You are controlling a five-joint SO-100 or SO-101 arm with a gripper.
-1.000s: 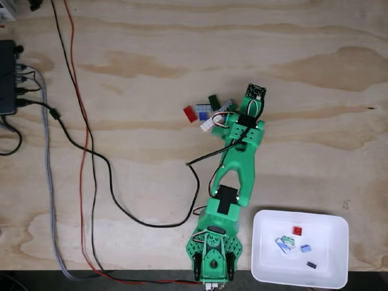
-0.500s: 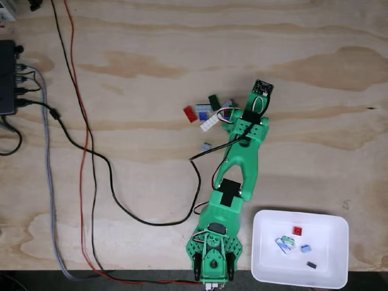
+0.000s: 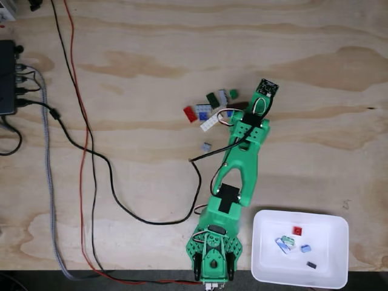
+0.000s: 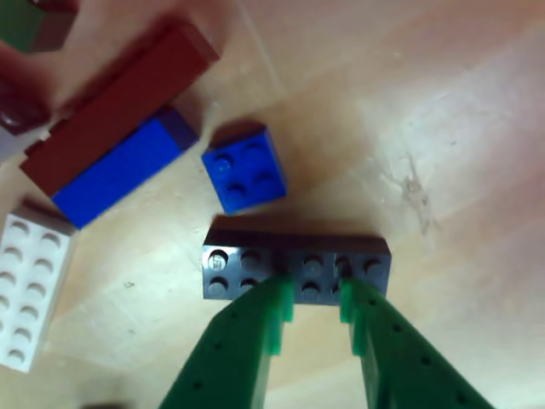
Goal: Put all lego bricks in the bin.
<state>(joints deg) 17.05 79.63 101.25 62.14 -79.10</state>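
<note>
With the jaws apart and their tips at the near edge of the dark grey brick, lower squarely so they straddle it before closing, sparing the small blue brick

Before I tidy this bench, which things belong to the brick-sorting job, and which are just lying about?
Job:
- loose lego bricks clustered on the wood
- dark grey brick at the gripper tips
- lone grey brick
- white bin, a few bricks already inside

Lying about:
- black and red cables
- braided grey cable
- black box at the left edge
</note>
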